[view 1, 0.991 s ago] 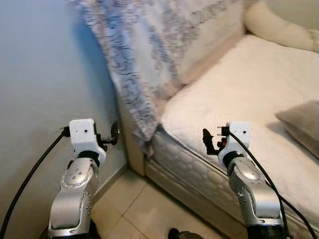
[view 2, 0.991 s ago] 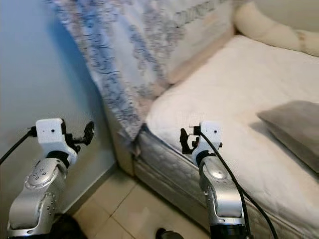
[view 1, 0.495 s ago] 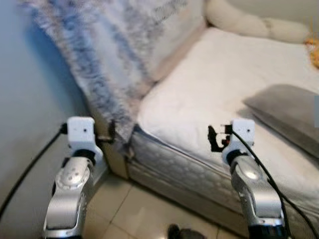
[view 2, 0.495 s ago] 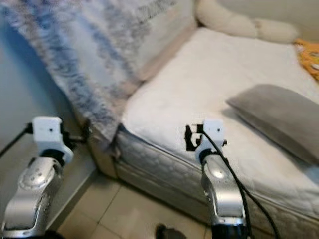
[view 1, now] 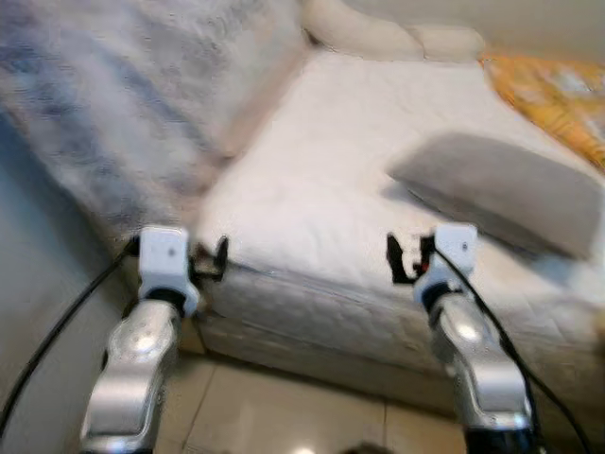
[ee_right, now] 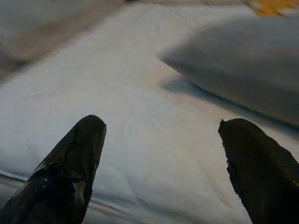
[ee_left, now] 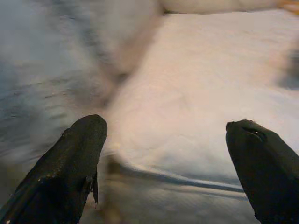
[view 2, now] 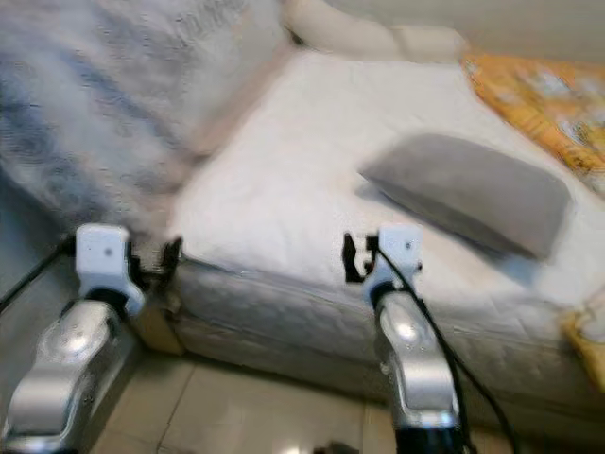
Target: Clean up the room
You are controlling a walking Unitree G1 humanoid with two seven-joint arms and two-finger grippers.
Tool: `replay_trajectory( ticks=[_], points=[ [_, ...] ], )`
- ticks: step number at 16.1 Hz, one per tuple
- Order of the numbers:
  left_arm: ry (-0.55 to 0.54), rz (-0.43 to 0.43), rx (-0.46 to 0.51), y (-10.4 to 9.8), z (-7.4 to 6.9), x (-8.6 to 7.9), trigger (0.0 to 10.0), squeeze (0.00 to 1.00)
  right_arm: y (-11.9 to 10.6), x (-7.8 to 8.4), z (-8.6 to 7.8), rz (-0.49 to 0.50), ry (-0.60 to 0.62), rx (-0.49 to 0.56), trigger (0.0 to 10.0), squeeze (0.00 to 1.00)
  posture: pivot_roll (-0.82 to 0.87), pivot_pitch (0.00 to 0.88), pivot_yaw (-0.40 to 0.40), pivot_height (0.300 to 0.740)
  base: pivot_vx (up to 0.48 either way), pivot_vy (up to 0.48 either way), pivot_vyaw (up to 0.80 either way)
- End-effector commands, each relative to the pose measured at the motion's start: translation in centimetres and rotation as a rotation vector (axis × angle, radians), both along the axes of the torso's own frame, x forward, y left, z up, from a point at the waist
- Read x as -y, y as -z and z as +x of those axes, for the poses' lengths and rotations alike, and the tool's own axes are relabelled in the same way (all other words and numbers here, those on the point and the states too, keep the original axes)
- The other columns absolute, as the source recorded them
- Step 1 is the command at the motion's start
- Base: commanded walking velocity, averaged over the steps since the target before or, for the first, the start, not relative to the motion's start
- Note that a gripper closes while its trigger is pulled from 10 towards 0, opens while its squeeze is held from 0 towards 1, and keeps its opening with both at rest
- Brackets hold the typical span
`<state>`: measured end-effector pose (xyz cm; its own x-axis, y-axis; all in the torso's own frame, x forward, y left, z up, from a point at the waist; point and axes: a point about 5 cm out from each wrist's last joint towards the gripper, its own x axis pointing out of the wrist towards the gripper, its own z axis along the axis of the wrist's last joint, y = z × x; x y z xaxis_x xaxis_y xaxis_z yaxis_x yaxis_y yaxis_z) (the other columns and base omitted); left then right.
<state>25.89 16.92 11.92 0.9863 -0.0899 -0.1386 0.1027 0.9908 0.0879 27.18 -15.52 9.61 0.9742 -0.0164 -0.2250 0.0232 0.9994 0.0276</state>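
Both silver arms are raised before a bed with a bare white quilted mattress [view 1: 312, 180], and the pictures are blurred by motion. The left tool [ee_left: 163, 154] hangs at the near corner of the mattress, its two black fingers [ee_left: 70, 168] spread wide with nothing between them; ahead of it lies open white mattress, and to its left a pale blue-and-grey patterned blanket [view 1: 104, 104] drapes down over that end of the bed. The right tool [ee_right: 159, 168] hovers at the near edge of the mattress, its fingers [ee_right: 65, 172] likewise wide apart and holding nothing. Ahead of it and to its right a flat grey rectangular pillow [view 2: 468, 189] lies on the mattress, well apart from the fingertips. Farther beyond the pillow, to the right, an orange-yellow patterned cloth [view 1: 553, 95] lies along the far side of the bed. At the far end, straight ahead of both tools, a long cream bolster cushion [view 1: 388, 38] runs across the mattress. Below the tools the quilted side of the mattress drops to a beige tiled floor [view 1: 284, 416].
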Motion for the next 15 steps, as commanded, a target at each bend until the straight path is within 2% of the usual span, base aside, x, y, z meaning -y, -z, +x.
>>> replay_trajectory(
  ticks=[1, 6, 8, 13, 15],
  points=[
    [0.006, 0.015, 0.012, -0.42, 0.14, -0.10, 10.0, 0.00, -0.07, 0.08, 0.00, 0.030, 0.004, -0.007, 10.0, 0.00, 0.08, 0.000, 0.006, 0.740, 0.000, 0.000, -0.75],
    [0.023, -0.007, 0.031, -0.76, 0.17, -0.09, 10.0, 0.00, -0.06, -0.35, -0.07, 0.046, -0.012, -0.007, 10.0, 0.00, 0.08, 0.000, 0.008, 0.740, 0.000, 0.000, -0.74],
    [0.019, -0.012, 0.023, -0.67, 0.10, -0.16, 10.0, 0.00, 0.10, -0.42, -0.22, 0.065, -0.013, -0.014, 10.0, 0.00, 0.08, 0.000, 0.011, 0.740, 0.000, 0.000, 0.00],
    [0.032, -0.018, 0.007, -0.35, 0.00, 0.16, 10.0, 0.00, 0.04, -0.29, -0.26, 0.044, -0.011, -0.006, 10.0, 0.00, 0.07, 0.000, 0.019, 0.740, 0.000, 0.000, 0.00],
    [0.033, -0.026, 0.003, -0.32, -0.01, 0.21, 10.0, 0.00, 0.01, -0.22, -0.24, 0.038, -0.013, -0.005, 10.0, 0.00, 0.07, 0.000, 0.015, 0.740, 0.244, 0.000, 0.00]
  ],
)
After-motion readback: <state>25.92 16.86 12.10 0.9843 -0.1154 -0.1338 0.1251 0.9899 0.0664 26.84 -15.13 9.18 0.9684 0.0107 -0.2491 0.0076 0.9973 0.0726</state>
